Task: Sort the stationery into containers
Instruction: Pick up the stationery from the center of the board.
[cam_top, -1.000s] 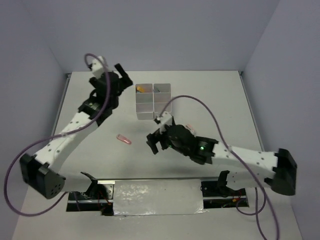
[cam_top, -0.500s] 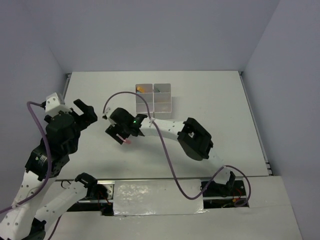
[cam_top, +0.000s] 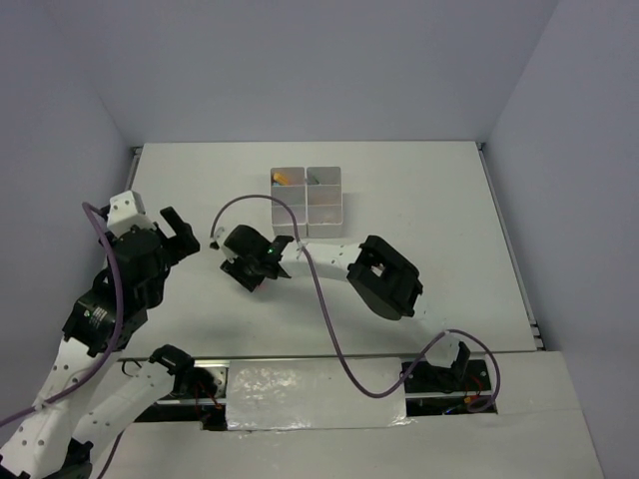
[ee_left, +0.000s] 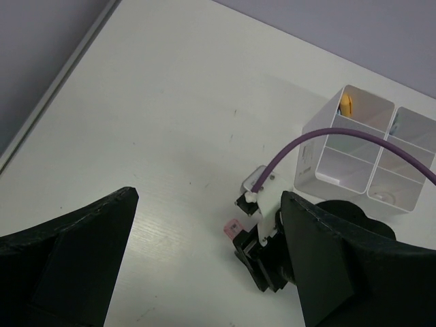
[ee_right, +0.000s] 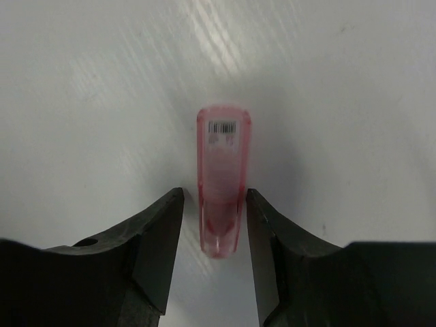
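Marker (ee_right: 222,178) lies between the fingers (ee_right: 158,240) of the right claw (ee_right: 214,193).

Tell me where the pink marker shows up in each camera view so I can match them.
Right wrist: pink marker at centre, straddled by the right tool.
Left wrist: only its pink end, low centre, peeking out left of that tool.
Top external: not visible, covered by the tool, left of centre.
Shared landmark: the right tool itself, in all three views.
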